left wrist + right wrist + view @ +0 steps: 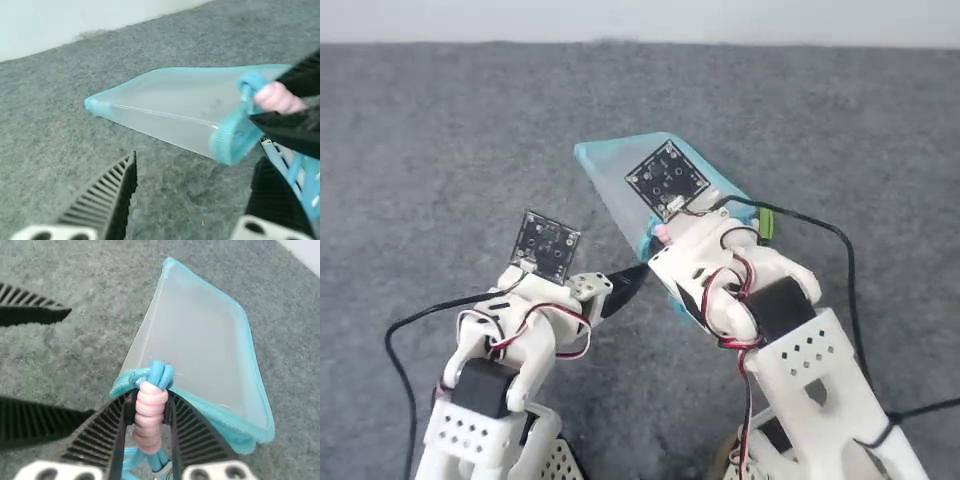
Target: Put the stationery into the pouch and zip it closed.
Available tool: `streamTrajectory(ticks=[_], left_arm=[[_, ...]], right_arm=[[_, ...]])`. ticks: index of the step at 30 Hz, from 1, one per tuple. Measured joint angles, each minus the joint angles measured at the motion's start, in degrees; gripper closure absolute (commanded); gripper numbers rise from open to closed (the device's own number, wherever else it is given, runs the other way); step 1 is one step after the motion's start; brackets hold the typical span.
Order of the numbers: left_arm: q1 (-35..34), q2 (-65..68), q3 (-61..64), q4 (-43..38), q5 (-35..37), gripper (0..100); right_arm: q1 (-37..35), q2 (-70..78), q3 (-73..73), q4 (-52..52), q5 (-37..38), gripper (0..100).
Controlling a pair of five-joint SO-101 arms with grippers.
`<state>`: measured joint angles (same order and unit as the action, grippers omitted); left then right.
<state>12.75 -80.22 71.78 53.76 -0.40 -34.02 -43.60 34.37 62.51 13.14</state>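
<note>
Teal-trimmed clear pouch (612, 182) lies upper centre on the grey bench (440, 130). The right gripper (147, 401) is clenched on its pink zipper pull (148, 415); the left gripper (196, 163) hangs released near the pouch's end. I'd pin that end first, then draw the pull steadily along.

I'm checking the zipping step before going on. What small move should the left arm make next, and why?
Probably ease the open left gripper forward and clamp the teal end of the pouch beside the pink pull. The right gripper is shut on that pull, and nothing else braces the pouch.
</note>
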Motion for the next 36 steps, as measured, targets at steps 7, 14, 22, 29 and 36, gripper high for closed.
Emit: streamTrajectory(ticks=[7,14,22,29,36], left_arm=[[-2.99,3.60,0.00,-3.52,0.00,66],[-3.69,13.98,0.00,-10.29,0.00,66],[-8.35,18.73,0.00,-14.59,0.00,66],[-9.49,18.90,0.00,-14.59,0.53,66],[-9.49,18.90,0.00,-14.59,0.79,66]], right_arm=[[0.00,3.16,-1.67,0.88,0.00,99.2],[0.09,3.16,-1.67,0.88,0.00,99.2],[0.09,3.16,-1.49,2.99,1.76,99.2],[0.09,3.16,4.31,2.99,5.89,99.2],[0.62,3.16,7.12,2.99,8.09,99.2]])
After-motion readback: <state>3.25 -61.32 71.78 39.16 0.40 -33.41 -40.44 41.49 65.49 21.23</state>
